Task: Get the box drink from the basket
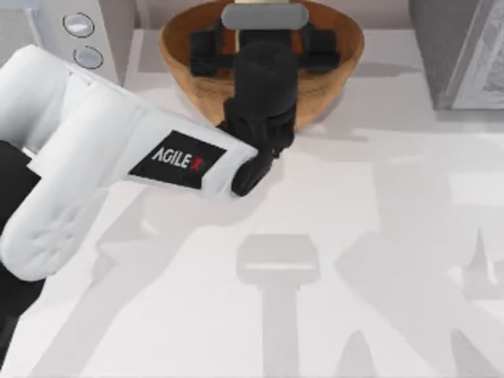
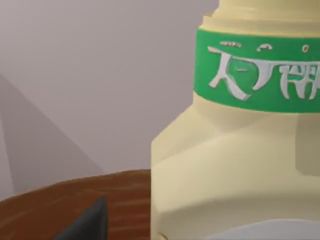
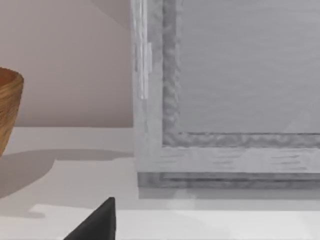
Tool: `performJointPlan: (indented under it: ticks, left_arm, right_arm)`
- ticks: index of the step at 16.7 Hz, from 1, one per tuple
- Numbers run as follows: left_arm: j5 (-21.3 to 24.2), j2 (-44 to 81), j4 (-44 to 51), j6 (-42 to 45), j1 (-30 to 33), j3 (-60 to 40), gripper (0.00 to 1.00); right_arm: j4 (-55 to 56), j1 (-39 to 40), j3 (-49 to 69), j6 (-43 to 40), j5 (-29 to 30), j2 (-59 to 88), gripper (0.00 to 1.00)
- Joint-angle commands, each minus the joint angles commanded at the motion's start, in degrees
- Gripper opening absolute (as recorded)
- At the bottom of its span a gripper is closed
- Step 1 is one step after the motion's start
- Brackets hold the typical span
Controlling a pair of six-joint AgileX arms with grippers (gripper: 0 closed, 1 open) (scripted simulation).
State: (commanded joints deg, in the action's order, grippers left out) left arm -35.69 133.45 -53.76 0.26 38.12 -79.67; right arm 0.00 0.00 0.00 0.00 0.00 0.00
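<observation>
Over the basket (image 1: 339,59), AGILEX-marked left gripper (image 1: 264,16), jaws' state unclear, green-banded box drink (image 2: 235,165).

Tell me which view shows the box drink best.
The left wrist view: the box drink looms close, green neck band legible, above the basket rim. From the top view, a sliver peeks past the left claw.

The left arm (image 1: 87,157) is clad in smooth, rounded white shells. A black panel behind the wrist bears white "AGILE" lettering and a red X. The wrist and left gripper (image 1: 264,35) are matt black, blocky, with a pale grey bar.
</observation>
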Motion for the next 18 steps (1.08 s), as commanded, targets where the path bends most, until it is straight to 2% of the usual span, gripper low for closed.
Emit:
performJointPlan:
  ticks: [5,10,18]
  left_arm:
    - [2.01,4.21,3.65,-0.05,-1.97,-7.84,1.00]
    - [2.23,4.62,4.04,-0.06,-2.19,-8.64,1.00]
    - [2.23,4.62,4.04,-0.06,-2.19,-8.64,0.40]
  right_arm:
    - [0.00,0.00,0.00,0.00,0.00,0.00,1.00]
    - [0.00,0.00,0.00,0.00,0.00,0.00,1.00]
    - [0.00,0.00,0.00,0.00,0.00,0.00,1.00]
